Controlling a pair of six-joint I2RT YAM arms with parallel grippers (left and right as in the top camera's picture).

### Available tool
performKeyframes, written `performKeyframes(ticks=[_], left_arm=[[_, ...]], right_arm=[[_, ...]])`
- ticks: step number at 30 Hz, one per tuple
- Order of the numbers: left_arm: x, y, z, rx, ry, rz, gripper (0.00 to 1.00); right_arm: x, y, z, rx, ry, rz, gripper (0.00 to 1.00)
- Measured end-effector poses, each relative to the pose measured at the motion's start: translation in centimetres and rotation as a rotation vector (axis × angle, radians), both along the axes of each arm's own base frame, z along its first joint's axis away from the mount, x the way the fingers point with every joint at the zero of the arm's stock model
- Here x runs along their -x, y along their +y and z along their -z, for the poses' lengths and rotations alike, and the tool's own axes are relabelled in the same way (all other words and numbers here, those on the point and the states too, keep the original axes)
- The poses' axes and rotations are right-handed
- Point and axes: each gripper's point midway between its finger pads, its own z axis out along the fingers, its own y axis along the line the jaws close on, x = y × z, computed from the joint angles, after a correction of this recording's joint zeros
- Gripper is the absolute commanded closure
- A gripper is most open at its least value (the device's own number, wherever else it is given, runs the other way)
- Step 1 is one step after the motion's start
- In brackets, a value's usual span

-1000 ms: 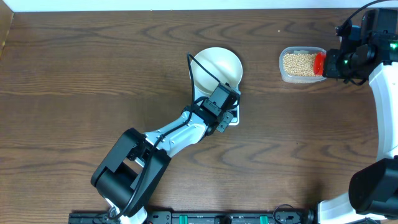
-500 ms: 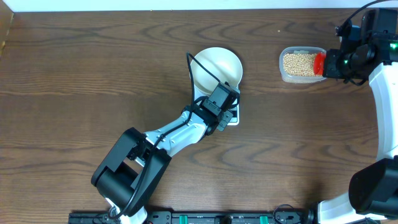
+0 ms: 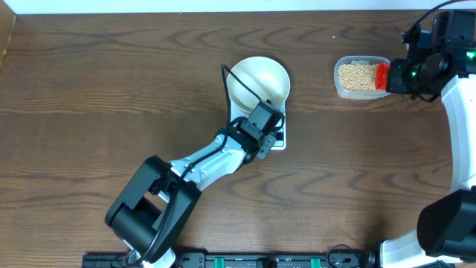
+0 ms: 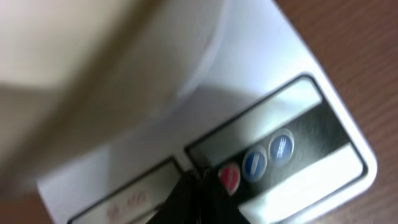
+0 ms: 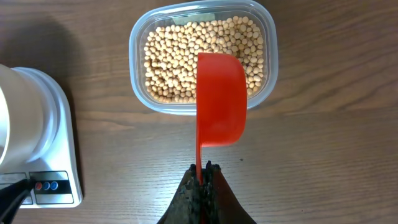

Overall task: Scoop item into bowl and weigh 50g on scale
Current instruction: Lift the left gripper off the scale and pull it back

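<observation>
The white bowl (image 3: pixel 259 80) stands on the white scale (image 3: pixel 279 143) and looks empty. My left gripper (image 3: pixel 272 134) is shut, its tip (image 4: pixel 202 182) at the scale's front panel beside the red button (image 4: pixel 229 178), left of two blue buttons (image 4: pixel 254 164). The bowl's underside (image 4: pixel 93 50) fills the upper left of the left wrist view. My right gripper (image 5: pixel 203 168) is shut on the handle of a red scoop (image 5: pixel 221 99). The scoop hangs over the near rim of the clear tub (image 5: pixel 268 56) of tan beans (image 5: pixel 168 62). It also shows in the overhead view (image 3: pixel 381 75).
The tub (image 3: pixel 361 77) sits at the table's back right, to the right of the bowl. The scale (image 5: pixel 62 143) with the bowl (image 5: pixel 25 112) shows at the left edge of the right wrist view. Brown wood table all round.
The left arm's lower links have shifted slightly left. Its gripper stays at the scale's front edge. The right arm and scoop have not moved.
</observation>
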Motion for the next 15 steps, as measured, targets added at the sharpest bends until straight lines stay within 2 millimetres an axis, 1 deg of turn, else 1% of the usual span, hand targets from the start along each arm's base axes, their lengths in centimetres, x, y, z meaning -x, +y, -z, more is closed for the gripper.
performKeyframes(ticks=[2, 4, 5, 9, 11, 13, 15], left_arm=[[0.5, 0.3, -0.5, 0.003, 0.005, 0.002, 0.93], [0.7, 0.2, -1.7, 0.024, -0.002, 0.009, 0.92], [0.8, 0.1, -2.5, 0.039, -0.01, 0.013, 0.93], [0.9, 0.0, -6.9, 0.106, -0.079, 0.019, 0.92], [1.1, 0.1, -8.8, 0.131, -0.107, 0.02, 0.92], [1.5, 0.5, -10.3, 0.146, -0.126, 0.021, 0.92], [2.0, 0.8, -11.5, 0.158, -0.135, 0.023, 0.92]], right_arm=[[0.0, 0.0, 0.0, 0.0, 0.0, 0.0, 0.99], [0.0, 0.0, 0.0, 0.0, 0.0, 0.0, 0.98], [0.0, 0.0, 0.0, 0.0, 0.0, 0.0, 0.98], [0.0, 0.0, 0.0, 0.001, 0.0, 0.0, 0.98], [0.0, 0.0, 0.0, 0.0, 0.0, -0.001, 0.98], [0.0, 0.0, 0.0, 0.0, 0.0, 0.0, 0.98], [0.0, 0.0, 0.0, 0.0, -0.001, -0.001, 0.99]])
